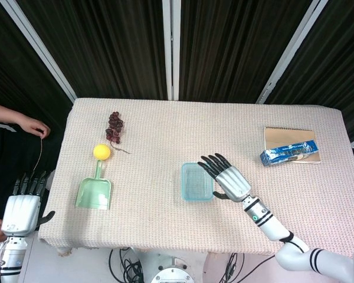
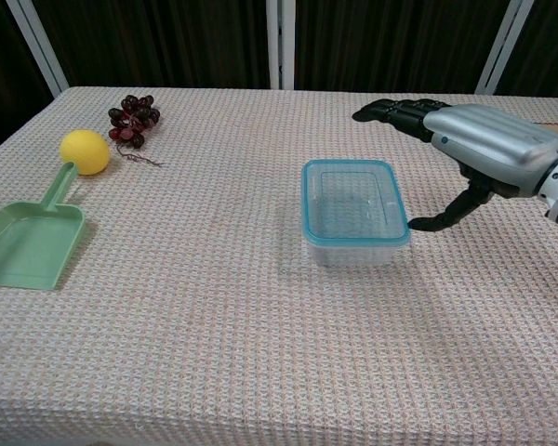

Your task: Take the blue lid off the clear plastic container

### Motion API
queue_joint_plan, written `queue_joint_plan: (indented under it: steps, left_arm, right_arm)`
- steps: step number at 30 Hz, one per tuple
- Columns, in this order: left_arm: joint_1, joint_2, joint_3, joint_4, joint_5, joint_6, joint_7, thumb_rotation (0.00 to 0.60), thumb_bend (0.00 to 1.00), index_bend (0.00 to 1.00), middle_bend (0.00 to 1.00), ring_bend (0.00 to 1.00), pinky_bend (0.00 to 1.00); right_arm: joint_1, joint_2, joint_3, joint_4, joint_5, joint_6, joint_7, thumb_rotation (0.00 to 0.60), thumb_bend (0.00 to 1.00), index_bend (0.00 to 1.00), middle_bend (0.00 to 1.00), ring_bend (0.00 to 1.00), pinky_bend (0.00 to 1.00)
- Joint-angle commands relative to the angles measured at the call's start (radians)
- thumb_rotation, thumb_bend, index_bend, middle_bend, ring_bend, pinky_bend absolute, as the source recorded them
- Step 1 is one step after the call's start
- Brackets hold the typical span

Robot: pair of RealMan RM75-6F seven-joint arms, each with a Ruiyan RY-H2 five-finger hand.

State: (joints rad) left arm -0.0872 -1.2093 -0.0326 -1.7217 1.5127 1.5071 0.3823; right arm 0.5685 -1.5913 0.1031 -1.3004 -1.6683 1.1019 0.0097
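The clear plastic container [image 1: 197, 182] [image 2: 353, 243] stands near the table's middle, with its blue lid [image 2: 354, 203] seated flat on top. My right hand [image 1: 227, 178] [image 2: 474, 139] hovers at the container's right side with its fingers spread and nothing held. In the chest view its thumb tip reaches the lid's right rim. My left hand [image 1: 22, 209] hangs off the table's front left corner, fingers straight and empty; the chest view does not show it.
A green scoop [image 1: 94, 191] [image 2: 33, 243], a yellow ball [image 1: 101, 151] [image 2: 85, 151] and dark grapes [image 1: 114, 127] [image 2: 135, 118] lie at the left. A notebook [image 1: 289, 137] with a blue packet [image 1: 289, 152] sits at the right. A person's hand [image 1: 29, 125] is beyond the left edge.
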Motion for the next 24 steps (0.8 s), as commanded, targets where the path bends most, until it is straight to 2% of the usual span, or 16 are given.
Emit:
queue_joint_plan:
  steps: [1, 9, 14, 16, 17, 19, 21, 23, 24]
  left_arm:
    - [0.000, -0.002, 0.001, 0.004, 0.001, 0.000, -0.005, 0.600, 0.04, 0.08, 0.08, 0.00, 0.04]
    - [0.005, 0.004, 0.006, 0.013, 0.009, 0.008, -0.021, 0.600, 0.04, 0.08, 0.08, 0.00, 0.04]
    - [0.014, 0.008, 0.007, 0.020, 0.011, 0.021, -0.039, 0.600, 0.04, 0.08, 0.08, 0.00, 0.04]
    - [0.015, 0.010, 0.007, 0.024, 0.011, 0.023, -0.047, 0.600, 0.04, 0.08, 0.08, 0.00, 0.04]
    - [0.015, 0.010, 0.007, 0.026, 0.012, 0.022, -0.052, 0.600, 0.04, 0.08, 0.08, 0.00, 0.04]
    - [0.013, 0.009, 0.007, 0.030, 0.015, 0.021, -0.056, 0.600, 0.04, 0.08, 0.08, 0.00, 0.05]
    - [0.011, 0.005, 0.008, 0.034, 0.017, 0.018, -0.057, 0.600, 0.04, 0.08, 0.08, 0.00, 0.05]
    - [0.009, 0.002, 0.009, 0.036, 0.019, 0.014, -0.056, 0.600, 0.04, 0.08, 0.08, 0.00, 0.05]
    - [0.008, 0.001, 0.009, 0.036, 0.020, 0.012, -0.055, 0.600, 0.04, 0.08, 0.08, 0.00, 0.05]
  right_arm:
    - [0.031, -0.029, 0.001, 0.000, -0.009, -0.018, -0.004, 0.600, 0.00, 0.00, 0.00, 0.00, 0.00]
    - [0.133, -0.124, 0.048, 0.001, 0.024, -0.089, -0.027, 0.600, 0.00, 0.00, 0.00, 0.00, 0.00]
    - [0.160, -0.086, 0.051, -0.062, 0.042, -0.114, 0.020, 0.600, 0.01, 0.00, 0.00, 0.00, 0.00]
    - [0.170, -0.052, 0.058, -0.095, 0.065, -0.139, 0.057, 0.600, 0.04, 0.00, 0.03, 0.00, 0.00]
    - [0.180, -0.028, 0.066, -0.122, 0.084, -0.163, 0.079, 0.600, 0.08, 0.00, 0.06, 0.00, 0.00]
    - [0.200, 0.001, 0.086, -0.160, 0.115, -0.200, 0.102, 0.600, 0.21, 0.00, 0.13, 0.00, 0.00]
    - [0.235, 0.024, 0.117, -0.189, 0.157, -0.255, 0.121, 0.600, 0.44, 0.00, 0.17, 0.00, 0.00]
    - [0.281, 0.030, 0.154, -0.180, 0.203, -0.312, 0.105, 0.600, 0.61, 0.00, 0.19, 0.00, 0.00]
    - [0.303, 0.030, 0.170, -0.171, 0.230, -0.343, 0.087, 0.600, 0.65, 0.00, 0.20, 0.00, 0.00]
